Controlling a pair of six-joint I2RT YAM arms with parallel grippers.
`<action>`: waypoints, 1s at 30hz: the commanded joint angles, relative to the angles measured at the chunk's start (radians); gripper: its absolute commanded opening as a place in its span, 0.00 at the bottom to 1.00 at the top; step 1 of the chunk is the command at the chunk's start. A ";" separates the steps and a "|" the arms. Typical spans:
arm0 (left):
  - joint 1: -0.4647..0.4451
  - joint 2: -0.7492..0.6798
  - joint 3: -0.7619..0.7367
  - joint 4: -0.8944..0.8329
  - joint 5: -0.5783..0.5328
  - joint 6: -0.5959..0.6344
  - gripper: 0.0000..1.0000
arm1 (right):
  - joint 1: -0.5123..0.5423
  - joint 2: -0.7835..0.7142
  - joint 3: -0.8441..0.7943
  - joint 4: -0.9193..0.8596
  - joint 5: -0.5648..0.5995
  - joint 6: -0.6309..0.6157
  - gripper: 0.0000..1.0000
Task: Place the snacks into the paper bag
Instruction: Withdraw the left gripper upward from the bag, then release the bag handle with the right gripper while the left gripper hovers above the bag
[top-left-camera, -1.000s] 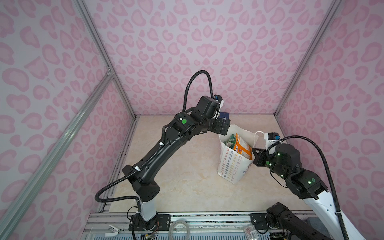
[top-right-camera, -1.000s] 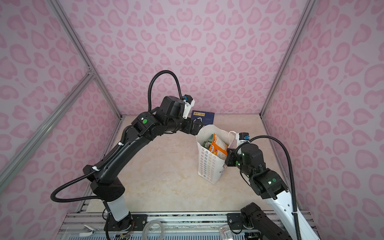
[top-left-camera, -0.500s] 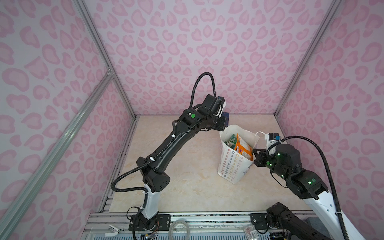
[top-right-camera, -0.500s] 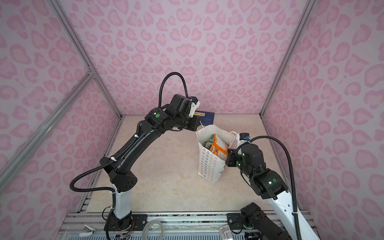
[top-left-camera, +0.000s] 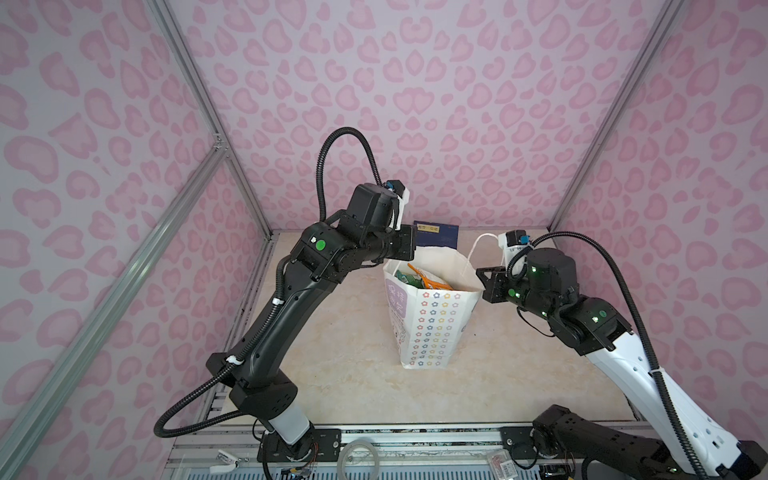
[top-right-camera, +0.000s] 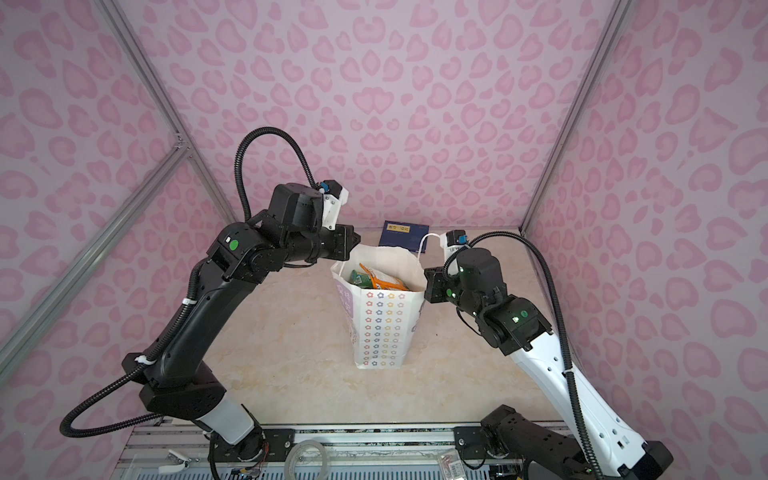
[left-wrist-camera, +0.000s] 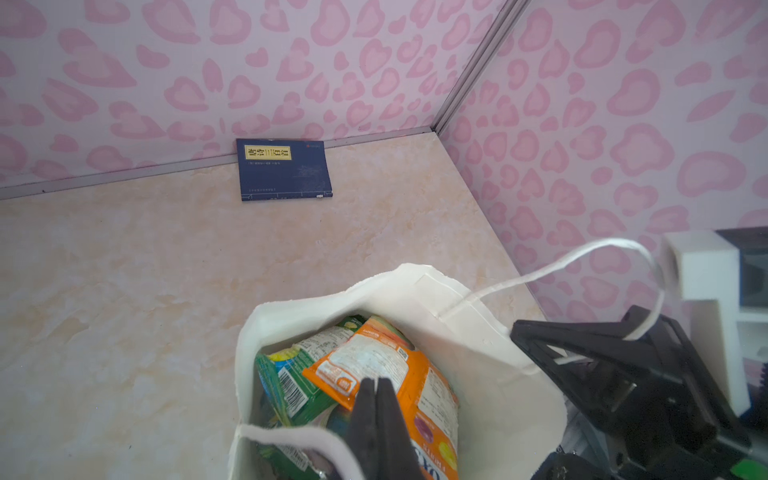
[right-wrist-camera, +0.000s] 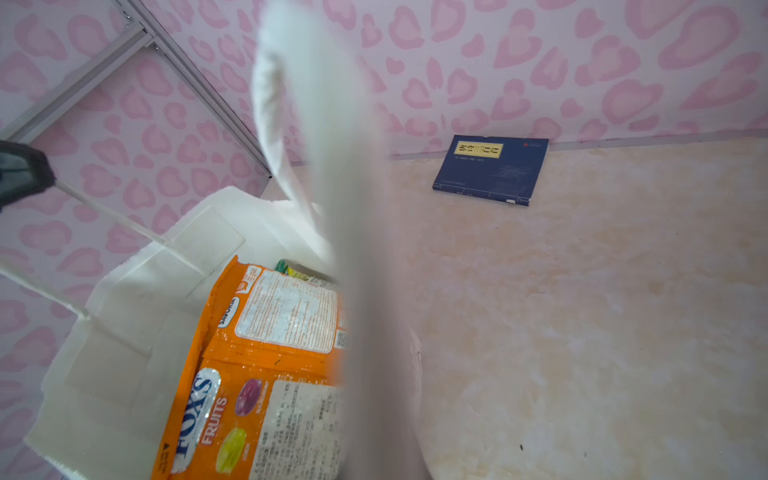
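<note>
1. White paper bag (top-left-camera: 432, 328) (top-right-camera: 382, 328) printed with rows of small coloured flower outlines: stands upright near the middle of the pale beige marbled worktop (top-left-camera: 353, 365), mouth open, seen in both top views.
2. Glossy orange candy pouch (left-wrist-camera: 374, 361) (right-wrist-camera: 286, 316) marked "FOX'S FRUITS": lies inside the bag on top of the pile, tilted, with its white printed back panel showing.
3. Glossy green pouch (left-wrist-camera: 286, 386) with a barcode: sits inside the bag too, beside and partly under the orange pouch. More packets below, too hidden to tell apart.
4. Left hand (left-wrist-camera: 376, 384) (top-left-camera: 409, 245): hangs at the left rear corner of the bag's rim, black fingers pressed together. Narrow, pinching the thin white cord handle (right-wrist-camera: 112, 214) of that side, which in the right wrist view runs taut from the bag wall straight to the black fingertip.
5. Right hand (left-wrist-camera: 523, 336) (top-left-camera: 482, 282): narrow as well, pinching the white cord handle of the bag's right wall.
6. Second white cord handle (left-wrist-camera: 540, 272): arches up from the right wall and runs into the right hand's fingers.
7. Flat dark blue book (left-wrist-camera: 284, 170) (right-wrist-camera: 492, 168) (top-left-camera: 438, 235) with a yellow title label: lies slightly tilted on the worktop against the foot of the rear wall, behind the bag and apart from it.
8. Pale walls (top-left-camera: 415, 104) patterned with pink heart-like blotches: enclose the worktop at the rear and on both sides.
</note>
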 joint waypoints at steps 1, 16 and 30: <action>0.023 0.009 -0.020 0.018 -0.007 -0.020 0.03 | 0.012 0.055 0.012 0.169 -0.008 0.023 0.00; 0.069 -0.086 -0.266 0.194 0.101 -0.020 0.03 | 0.134 0.089 -0.045 0.261 0.082 0.048 0.00; 0.071 -0.150 -0.435 0.289 0.129 -0.087 0.25 | 0.142 0.031 -0.236 0.312 0.145 0.116 0.26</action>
